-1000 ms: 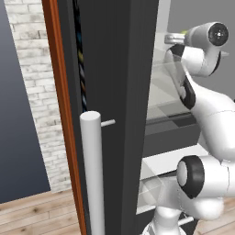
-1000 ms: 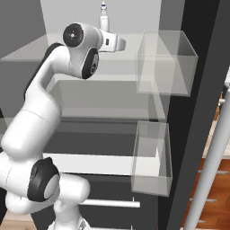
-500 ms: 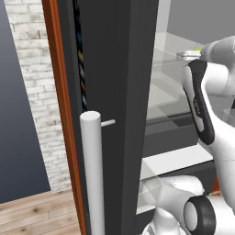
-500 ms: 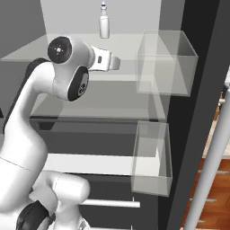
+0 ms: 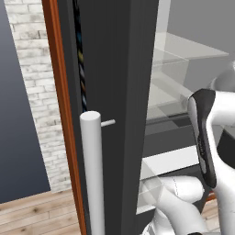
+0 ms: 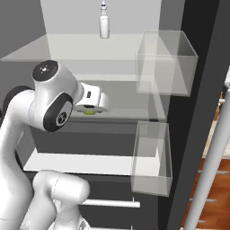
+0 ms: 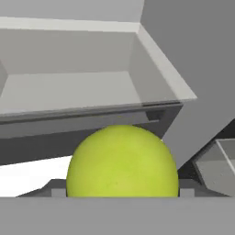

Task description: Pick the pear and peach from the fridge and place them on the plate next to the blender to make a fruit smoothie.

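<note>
We are at the pear (image 7: 122,160), inside the fridge (image 6: 112,58), and our judgement is that the step in hand is lifting it out cleanly. To do that well we would back the hand straight away from the shelf (image 6: 112,114), keep it level so the round fruit cannot roll between the pads, and stay clear of the transparent door bins (image 6: 166,63) on the way out (the upper one hangs just beside the hand's path). A slow, steady withdrawal looks safer than a swing, since the fridge walls are close on both sides.

In the hand view the pear sits right against the camera, centred low between the two small dark finger tips, one (image 7: 57,192) showing at each flank of the fruit. From the right base view a sliver of yellow-green peeks from under the gripper (image 6: 92,110), just over the middle shelf. The fingers look set against the pear's sides, so we read the gripper as grasping the pear, though the contact itself is hidden at the picture's bottom edge
</note>
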